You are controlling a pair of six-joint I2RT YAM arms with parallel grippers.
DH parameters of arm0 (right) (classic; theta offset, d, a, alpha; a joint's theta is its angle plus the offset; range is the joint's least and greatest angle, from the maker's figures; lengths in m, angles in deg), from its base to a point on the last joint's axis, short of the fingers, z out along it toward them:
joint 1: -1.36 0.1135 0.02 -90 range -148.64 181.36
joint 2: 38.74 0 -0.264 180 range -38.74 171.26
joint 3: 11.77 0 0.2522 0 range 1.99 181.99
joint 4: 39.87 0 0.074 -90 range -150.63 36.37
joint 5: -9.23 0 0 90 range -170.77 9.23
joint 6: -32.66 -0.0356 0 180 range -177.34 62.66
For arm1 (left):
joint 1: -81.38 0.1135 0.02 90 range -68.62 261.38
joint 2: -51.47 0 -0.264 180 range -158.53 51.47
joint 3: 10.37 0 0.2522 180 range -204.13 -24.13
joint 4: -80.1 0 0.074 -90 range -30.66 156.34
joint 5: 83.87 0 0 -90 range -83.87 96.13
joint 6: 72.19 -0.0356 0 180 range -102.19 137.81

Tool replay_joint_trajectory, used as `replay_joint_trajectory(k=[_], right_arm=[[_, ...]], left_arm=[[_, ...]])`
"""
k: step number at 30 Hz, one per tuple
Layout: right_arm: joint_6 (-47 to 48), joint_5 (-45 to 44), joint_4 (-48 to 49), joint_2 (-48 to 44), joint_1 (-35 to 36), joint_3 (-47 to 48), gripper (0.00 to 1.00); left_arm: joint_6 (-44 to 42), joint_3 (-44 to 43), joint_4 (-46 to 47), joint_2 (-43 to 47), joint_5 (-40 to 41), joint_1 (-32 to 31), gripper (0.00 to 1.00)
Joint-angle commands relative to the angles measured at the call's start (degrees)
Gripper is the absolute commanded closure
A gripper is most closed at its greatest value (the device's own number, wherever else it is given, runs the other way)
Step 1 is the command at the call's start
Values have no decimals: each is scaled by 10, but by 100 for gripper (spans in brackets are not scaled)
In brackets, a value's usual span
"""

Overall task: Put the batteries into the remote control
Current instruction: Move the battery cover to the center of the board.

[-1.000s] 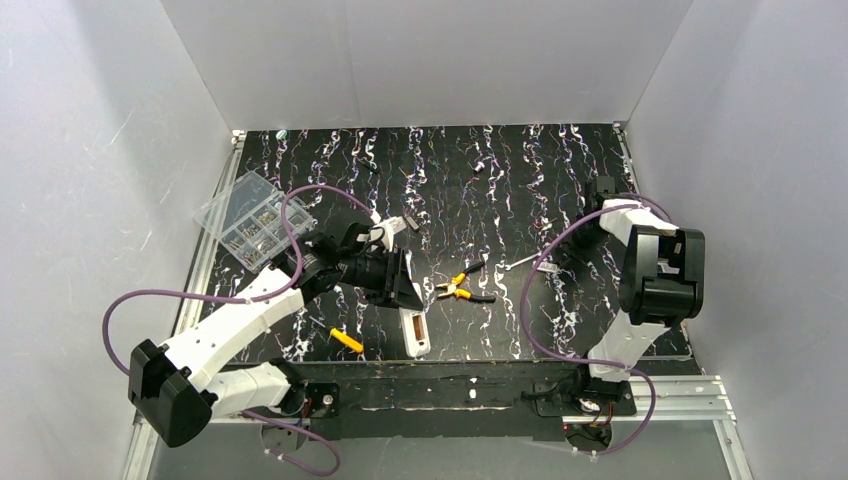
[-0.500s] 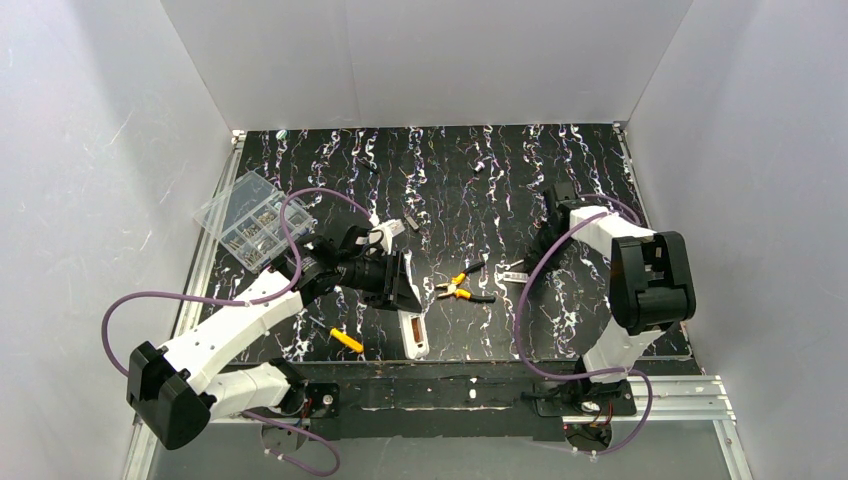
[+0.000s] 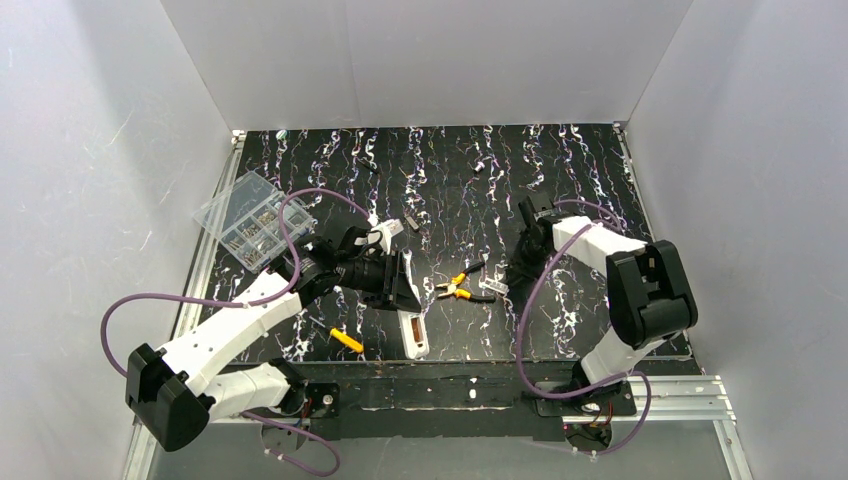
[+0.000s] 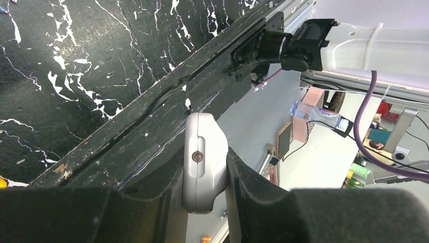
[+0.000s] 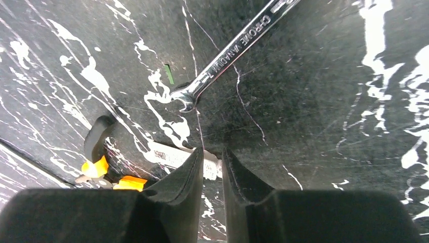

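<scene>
One remote control, lengthwise near-far.

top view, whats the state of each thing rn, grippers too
remote control: back up, battery recess open, gripped at one end
left gripper: shut on remote control
right gripper: nearly closed, holding nothing, above a small white piece
pliers: lying on the table, untouched
clear compartment box: lying by the left edge
wrench: lying flat

Bright, even overhead light; soft shadows, sharp views, near claw edges blurred.
</scene>
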Motion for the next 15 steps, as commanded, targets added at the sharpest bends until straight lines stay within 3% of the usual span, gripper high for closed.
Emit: replay_joint_trajectory(k=[1, 3, 5, 7, 11, 15], right_arm=[[19, -61, -16, -61, -1, 19, 71], [38, -87, -25, -80, -1, 38, 67], [59, -110, -26, -98, -1, 56, 54], [90, -114, -13, -115, -1, 69, 47], [154, -21, 41, -140, 0, 72, 45], [159, 9, 60, -134, 33, 81, 46]], left_arm=[[-4, -1, -22, 10, -9, -1, 100], [-7, -4, -26, 10, -7, 0, 100], [-11, -8, -31, 11, -3, 0, 100], [-14, -12, -41, 14, 6, 0, 100], [-8, -12, -43, 34, 16, 26, 100], [12, -9, -33, 67, -4, 110, 100]])
